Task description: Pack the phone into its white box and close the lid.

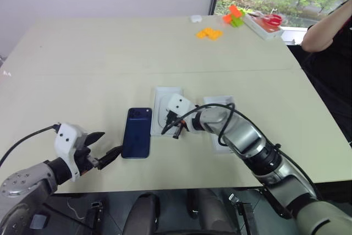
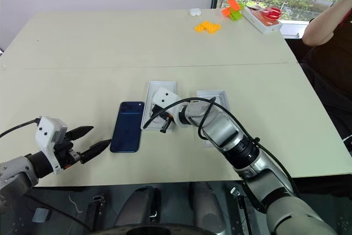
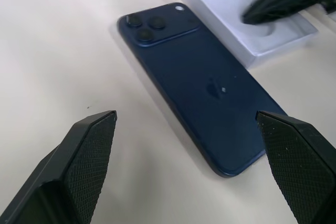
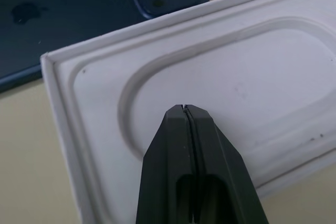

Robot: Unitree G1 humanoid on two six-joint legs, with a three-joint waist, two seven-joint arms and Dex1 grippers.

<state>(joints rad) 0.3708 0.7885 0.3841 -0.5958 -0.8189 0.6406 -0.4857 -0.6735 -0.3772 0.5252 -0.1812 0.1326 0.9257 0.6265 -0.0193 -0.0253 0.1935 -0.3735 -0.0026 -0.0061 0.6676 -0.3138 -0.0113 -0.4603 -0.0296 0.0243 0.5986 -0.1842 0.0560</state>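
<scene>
Head view, phone [image 1: 137,132] lengthwise, cameras far end

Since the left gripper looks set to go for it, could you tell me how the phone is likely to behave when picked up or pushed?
The phone looks like a rigid slab, so it probably won't bend. Its glossy back suggests it may slip between the left gripper's fingers. Lying flat on the table, it would likely slide rather than tip.

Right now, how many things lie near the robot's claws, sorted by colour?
Dark blue: 1, phone
White: 2, insert tray, other tray
Total: 3
</scene>
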